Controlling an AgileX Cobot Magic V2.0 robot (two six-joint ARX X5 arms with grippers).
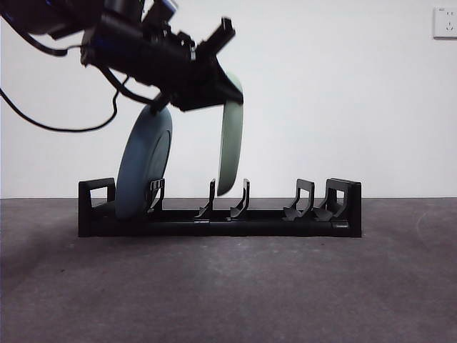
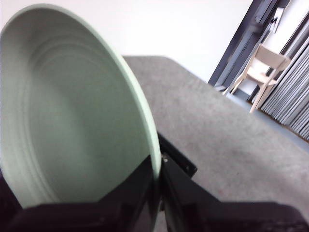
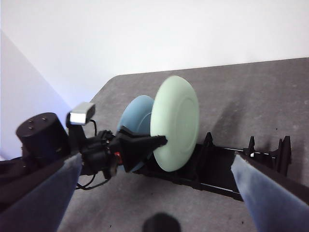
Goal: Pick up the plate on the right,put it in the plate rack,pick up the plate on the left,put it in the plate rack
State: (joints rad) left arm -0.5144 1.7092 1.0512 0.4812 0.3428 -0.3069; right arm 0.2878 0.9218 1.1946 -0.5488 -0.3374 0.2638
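Black plastic, the plate rack [image 1: 218, 214] stands on the grey tabletop [image 1: 228, 286] with two plates at it. One blue plate [image 1: 143, 171] leans in the end slot. One pale green plate [image 1: 230, 146] hangs upright, its lower edge between the middle prongs, the left tool [image 1: 214, 86] clamped on its rim. The right tool [image 3: 159, 193] waits apart, jaws spread.

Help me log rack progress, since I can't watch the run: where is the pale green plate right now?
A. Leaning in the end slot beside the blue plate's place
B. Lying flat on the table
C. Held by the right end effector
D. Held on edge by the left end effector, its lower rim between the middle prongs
D: the left end effector grips the pale green plate on edge, low between the plate rack middle prongs.
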